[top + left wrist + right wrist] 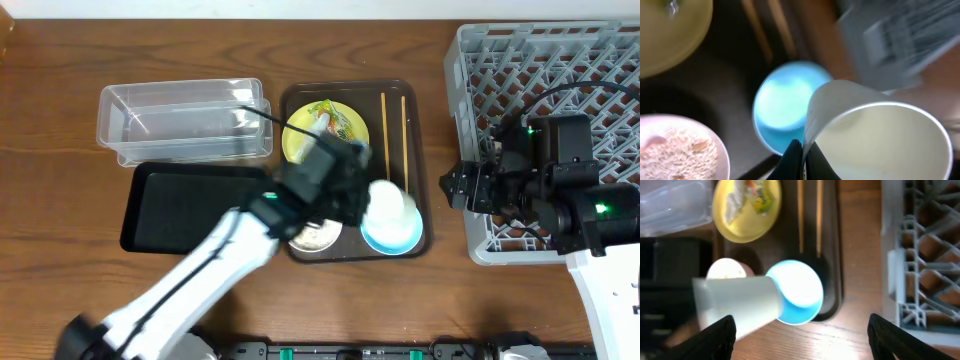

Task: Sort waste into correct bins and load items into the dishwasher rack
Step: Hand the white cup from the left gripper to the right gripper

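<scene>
Closest to the left wrist camera, at bottom centre of its frame, the left gripper (803,159) pinches the rim of the white cup (875,140) between closed fingers. The cup fills the lower right, tilted, with its open mouth toward the lens. Just behind it is the light blue bowl (782,105). At lower left, the white bowl (680,150) holds off-white rice-like scraps (675,145). Farther back, at upper left, is part of the yellow plate (670,35), and two wooden chopsticks (765,25) are blurred at top centre.

In the overhead view, the cup hangs above the blue bowl at the lower right corner of the dark brown serving tray (394,150). The right wrist view shows a crumpled tissue (733,207) and a snack wrapper (759,195) lying on the plate.

Left of the serving tray on the table (60,60), the clear tub (185,120) sits at upper left, with the black tray (170,205) just below it in the frame. The grey rack (560,60) fills the right edge. The right gripper (455,187) hovers between the serving tray and the rack. Its fingers (715,337) are spread wide and hold nothing.
</scene>
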